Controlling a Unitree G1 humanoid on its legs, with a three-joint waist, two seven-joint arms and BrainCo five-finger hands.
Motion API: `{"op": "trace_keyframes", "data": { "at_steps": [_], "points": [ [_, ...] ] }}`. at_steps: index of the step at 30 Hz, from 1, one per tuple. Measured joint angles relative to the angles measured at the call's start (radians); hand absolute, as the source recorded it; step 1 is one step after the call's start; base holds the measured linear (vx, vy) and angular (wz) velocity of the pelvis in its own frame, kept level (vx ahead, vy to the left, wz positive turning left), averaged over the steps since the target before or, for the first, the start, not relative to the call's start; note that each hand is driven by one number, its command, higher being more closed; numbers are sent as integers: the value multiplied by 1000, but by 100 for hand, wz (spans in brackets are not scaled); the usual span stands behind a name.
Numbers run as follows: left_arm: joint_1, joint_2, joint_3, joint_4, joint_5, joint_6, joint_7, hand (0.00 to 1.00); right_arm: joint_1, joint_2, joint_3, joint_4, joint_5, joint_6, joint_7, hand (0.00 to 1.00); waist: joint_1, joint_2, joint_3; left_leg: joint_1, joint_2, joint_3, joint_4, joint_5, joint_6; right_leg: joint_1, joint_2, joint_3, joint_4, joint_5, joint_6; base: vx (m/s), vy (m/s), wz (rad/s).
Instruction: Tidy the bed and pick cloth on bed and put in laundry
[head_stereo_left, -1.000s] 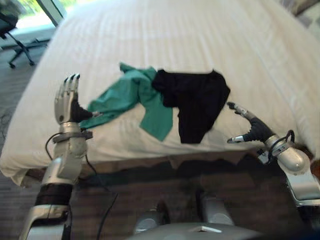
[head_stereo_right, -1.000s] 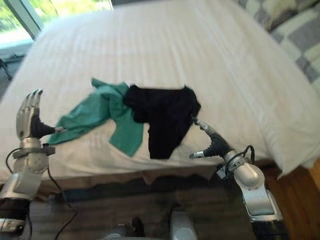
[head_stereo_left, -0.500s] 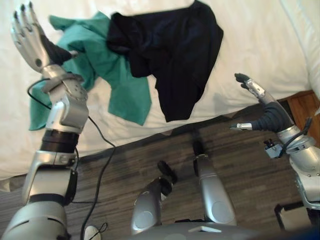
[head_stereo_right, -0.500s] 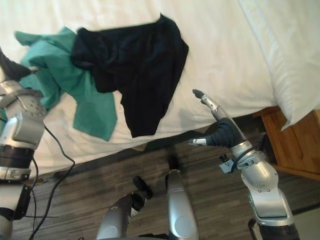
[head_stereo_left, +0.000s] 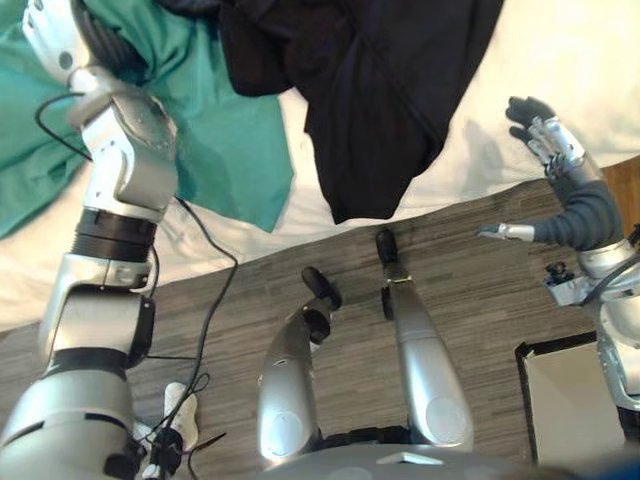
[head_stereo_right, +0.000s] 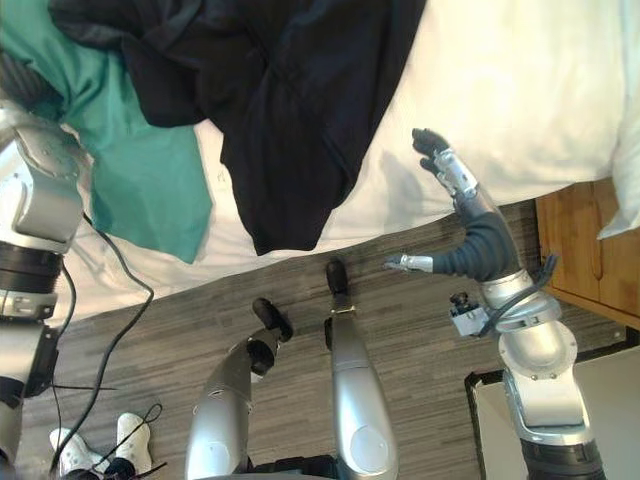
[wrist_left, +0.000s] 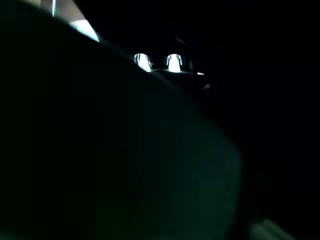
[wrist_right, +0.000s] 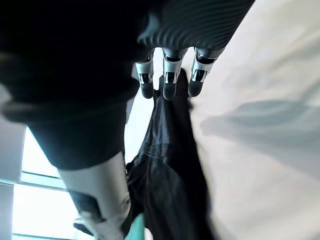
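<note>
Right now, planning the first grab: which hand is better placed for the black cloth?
Right. The right hand is open beside the black cloth; the left hand is at the green cloth.

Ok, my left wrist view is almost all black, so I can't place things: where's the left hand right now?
Observer: The left hand shows over the crumpled green cloth on the white-sheeted bed; whether they touch, I can't tell.
Operator: Any other cloth?
Observer: Yes, a black fabric garment overlaps the green one and hangs over the bed's edge.
Operator: And the right hand?
Observer: The right hand is open and holds nothing, on the robot's right of the black garment and apart from it.
</note>
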Motion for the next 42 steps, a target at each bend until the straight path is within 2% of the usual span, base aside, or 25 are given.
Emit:
{"op": "trace_keyframes", "data": {
  "at_steps": [3,4,6,8,10,11,12,14,15,16,17,19,20,22,23,25,26,29,31,33,34,37,40,41,42],
  "points": [
    [-2,94,4,0,51,-26,-319,100,-50,-5,-74,-15,16,0,25,0,-1,10,0,4,-12,1,-13,0,0,-6,-3,10,-4,5,2,-60,-9,-8],
    [-2,104,4,0,53,-24,-396,100,-73,-25,-109,-22,15,0,35,0,-6,29,1,6,-17,1,-16,0,0,-6,-6,13,-6,7,5,-44,1,-10],
    [24,112,4,5,24,-18,-467,100,-112,-81,-138,-39,7,0,44,0,-5,47,3,16,-30,6,-22,0,1,-9,-9,32,-6,9,7,-32,-1,-24],
    [73,118,4,25,-48,-24,-481,100,-138,-125,-168,-71,-18,-15,54,0,-5,66,1,38,-41,17,-37,0,1,-6,-10,47,-4,10,9,-8,-7,-36],
    [131,138,4,50,-151,-70,-479,100,-156,-160,-189,-114,-83,-44,47,0,-6,78,1,64,-46,30,-48,1,2,7,-10,56,0,9,9,13,-16,-28],
    [198,150,6,66,-264,-155,-463,100,-164,-193,-215,-173,-155,-79,39,0,-7,91,-2,91,-49,30,-55,3,4,30,-12,54,1,9,9,19,-21,-13],
    [211,150,7,67,-282,-170,-461,100,-164,-197,-216,-183,-162,-85,39,0,-7,92,-2,97,-50,30,-58,5,6,35,-13,53,1,9,9,29,-25,-12],
    [327,139,29,67,-399,-300,-457,100,-163,-199,-221,-259,-186,-101,54,0,-12,99,-7,147,-66,25,-89,23,12,78,-30,30,2,5,8,24,-12,8],
    [366,133,35,60,-429,-336,-457,100,-162,-199,-221,-277,-189,-101,65,0,-15,101,-8,157,-70,21,-93,29,13,89,-36,24,4,3,9,19,3,24],
    [441,110,45,39,-474,-399,-457,100,-150,-199,-214,-304,-199,-101,83,0,-15,103,-9,182,-81,13,-106,35,14,113,-48,8,8,-6,8,16,9,23],
    [478,92,48,30,-491,-430,-457,100,-143,-198,-205,-312,-212,-99,90,0,-15,107,-12,192,-85,4,-106,35,14,125,-55,1,12,-15,11,22,9,34],
    [630,5,64,-26,-540,-536,-459,100,-130,-197,-128,-322,-287,-77,118,0,-9,120,-23,228,-101,-21,-114,35,14,163,-80,-32,42,-45,14,10,13,45],
    [669,-19,64,-41,-553,-559,-459,100,-131,-197,-102,-322,-319,-66,118,0,-5,122,-26,233,-104,-30,-117,35,14,169,-86,-42,48,-50,13,-6,11,49],
    [807,-110,51,-82,-567,-629,-474,100,-144,-196,9,-303,-414,-9,119,0,21,126,-38,243,-114,-60,-122,36,15,190,-107,-77,67,-72,15,-25,-15,49],
    [836,-129,39,-81,-567,-636,-485,100,-156,-195,39,-287,-437,7,117,0,31,125,-39,247,-114,-64,-123,36,15,196,-109,-85,71,-75,14,-46,-40,45],
    [953,-181,-27,-66,-567,-638,-577,100,-221,-192,120,-190,-536,86,113,0,56,119,-46,248,-115,-100,-140,39,19,213,-121,-134,74,-81,9,-61,-49,57],
    [981,-193,-45,-55,-566,-637,-609,100,-241,-190,134,-155,-554,106,112,0,61,118,-47,246,-115,-113,-149,41,23,216,-123,-148,74,-81,9,-56,-38,58],
    [1113,-251,-90,-41,-565,-640,-786,100,-331,-180,186,58,-627,219,93,0,121,87,-59,231,-124,-159,-175,71,26,222,-140,-198,72,-84,5,-83,-61,56],
    [1185,-295,-69,-52,-554,-653,-861,100,-417,-182,205,226,-675,287,68,0,164,74,-66,204,-126,-212,-177,92,29,233,-147,-245,53,-81,3,-89,-74,73],
    [1189,-300,-56,-60,-547,-653,-875,100,-502,-182,233,341,-702,321,51,0,188,73,-66,188,-123,-243,-177,107,31,244,-145,-272,32,-67,-3,-85,-48,53],
    [1190,-313,-42,-59,-545,-650,-879,100,-601,-182,279,453,-710,350,36,0,205,73,-66,172,-113,-263,-173,115,32,263,-133,-299,-15,-37,-9,-97,-23,32],
    [1190,-329,-6,-55,-545,-636,-903,100,-748,-190,331,601,-701,398,25,0,219,68,-62,135,-95,-299,-163,128,37,296,-101,-326,-117,26,-10,-58,17,23],
    [1190,-326,37,-22,-535,-617,-896,100,-839,-194,359,699,-663,442,14,0,241,36,-64,94,-82,-306,-143,131,38,299,-76,-329,-189,78,-11,-42,28,3],
    [1190,-310,48,12,-517,-591,-878,100,-874,-194,371,743,-632,465,6,0,246,12,-63,68,-77,-315,-127,130,38,299,-65,-332,-224,102,-13,-37,8,-1],
    [1190,-305,43,42,-509,-580,-872,100,-891,-194,382,761,-621,474,4,0,246,3,-61,59,-75,-319,-120,129,40,299,-61,-335,-235,111,-13,-52,8,12]
  ]
}}
